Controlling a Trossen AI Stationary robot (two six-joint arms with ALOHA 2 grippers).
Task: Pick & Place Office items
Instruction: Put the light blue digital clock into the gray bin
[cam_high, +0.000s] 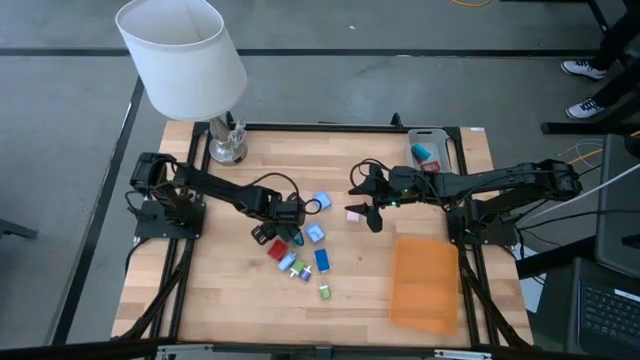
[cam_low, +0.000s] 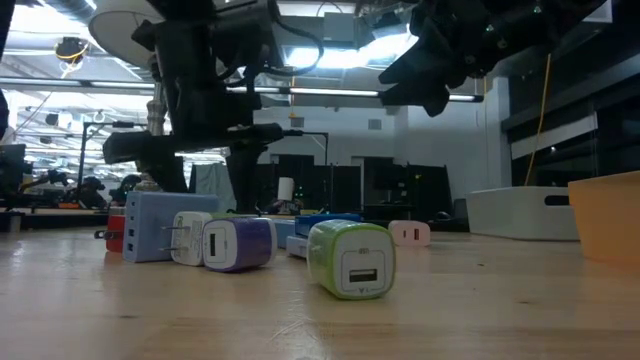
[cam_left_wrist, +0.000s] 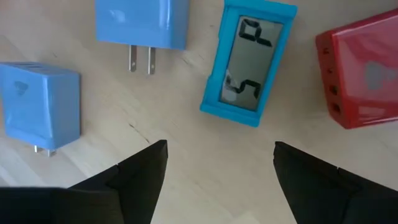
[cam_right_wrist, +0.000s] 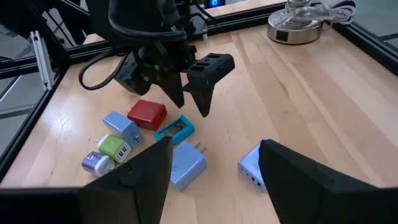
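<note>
The office items lie loose in a cluster on the wooden table: a teal rectangular piece with a small display (cam_left_wrist: 249, 62), a red block (cam_left_wrist: 364, 74), several blue plug adapters (cam_left_wrist: 142, 25) (cam_left_wrist: 37, 106), a green one (cam_low: 350, 258), a purple one (cam_low: 238, 243) and a pink one (cam_high: 353, 213). My left gripper (cam_left_wrist: 217, 165) points down with its fingers open, hanging just above the table beside the teal piece (cam_right_wrist: 176, 129) and touching nothing. My right gripper (cam_right_wrist: 214, 158) is open and holds nothing. It hovers higher, to the right of the cluster (cam_high: 370, 205).
A grey tray (cam_high: 447, 150) holding a teal and a red piece stands at the far right. An orange bin stands at the near right. A lamp with a white shade (cam_high: 185, 55) has its base (cam_high: 226, 148) at the far left corner.
</note>
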